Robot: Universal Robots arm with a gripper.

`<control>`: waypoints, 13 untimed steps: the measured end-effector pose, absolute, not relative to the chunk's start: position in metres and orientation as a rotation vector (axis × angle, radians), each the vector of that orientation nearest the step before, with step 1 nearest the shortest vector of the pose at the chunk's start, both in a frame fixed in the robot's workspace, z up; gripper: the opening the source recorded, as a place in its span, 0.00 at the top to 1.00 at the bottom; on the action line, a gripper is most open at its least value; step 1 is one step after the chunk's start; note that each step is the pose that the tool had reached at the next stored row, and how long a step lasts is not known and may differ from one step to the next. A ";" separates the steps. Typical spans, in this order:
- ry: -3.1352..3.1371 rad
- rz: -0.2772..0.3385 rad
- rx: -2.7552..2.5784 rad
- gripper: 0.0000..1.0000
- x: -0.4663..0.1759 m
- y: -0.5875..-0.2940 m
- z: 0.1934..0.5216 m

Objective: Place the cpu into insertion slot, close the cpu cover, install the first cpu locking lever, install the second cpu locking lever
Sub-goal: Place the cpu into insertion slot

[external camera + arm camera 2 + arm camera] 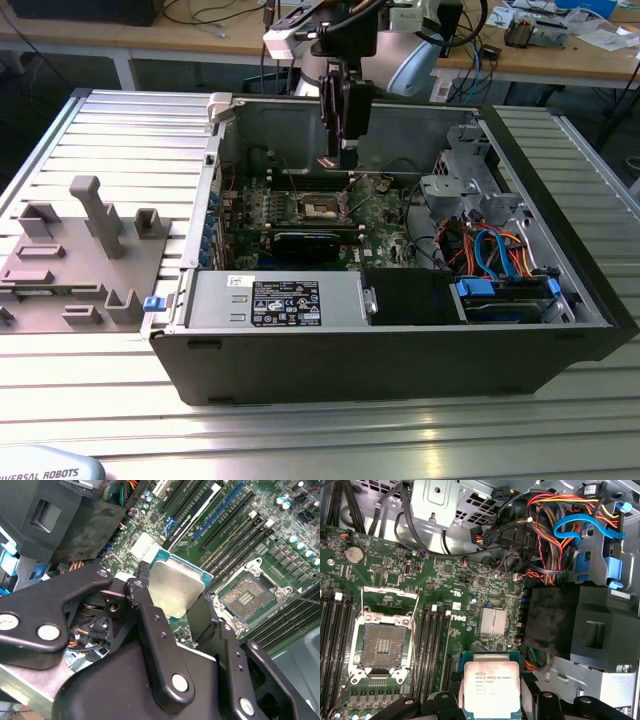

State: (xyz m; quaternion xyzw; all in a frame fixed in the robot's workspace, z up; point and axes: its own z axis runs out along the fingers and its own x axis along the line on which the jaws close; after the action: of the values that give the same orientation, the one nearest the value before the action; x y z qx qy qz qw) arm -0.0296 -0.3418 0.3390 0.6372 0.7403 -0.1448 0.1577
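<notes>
Gripper [172, 597] is closed down to chip width. 1 finger [144, 582] sits on each of 2 opposite edges of the cpu [176, 586], which is gripped and held clear above the motherboard [260, 545], touching nothing else.

In the second wrist view the chip shows a plain silvery face w/ a teal-green rim. In the first wrist view its lid [491, 687] carries several lines of small print.

The insertion slot [382, 647] is 1 dark square recess w/ a metal rim, uncovered, contact field showing. It lies apart from the chip, w/ 4 long black memory slots [437, 645] between them. A thin metal frame, prob. the cpu cover [390, 592], stands tipped up at one edge of the slot.

Also on the board:
- 1 small ribbed silver heatsink [491, 621], near the chip
- 1 coin cell [354, 555], near a board corner
- white lettering printed beside the heatsink

In the exterior view the gripper hangs inside the open PC case [400, 350], over the board's middle, just above the slot. Along the case's near wall:
- 1 grey power supply box [285, 302] w/ a black-and-white label, print too small to read
- blue cables [490, 250] at the exterior view's right end

The case sits on a ribbed aluminium table [300, 430]. 1 grey fixture plate [80, 270] lies by the table's edge on the exterior view's left.
</notes>
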 end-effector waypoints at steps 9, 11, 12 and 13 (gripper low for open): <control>2.115 -0.418 1.820 0.46 -0.029 -0.342 0.339; 2.114 -0.420 1.820 0.46 -0.029 -0.342 0.339; 2.114 -0.420 1.820 0.46 -0.029 -0.342 0.339; 2.114 -0.421 1.819 0.46 -0.029 -0.342 0.339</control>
State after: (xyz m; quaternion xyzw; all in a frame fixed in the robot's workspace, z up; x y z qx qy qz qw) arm -0.0293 -0.3418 0.3390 0.6367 0.7398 -0.1472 0.1599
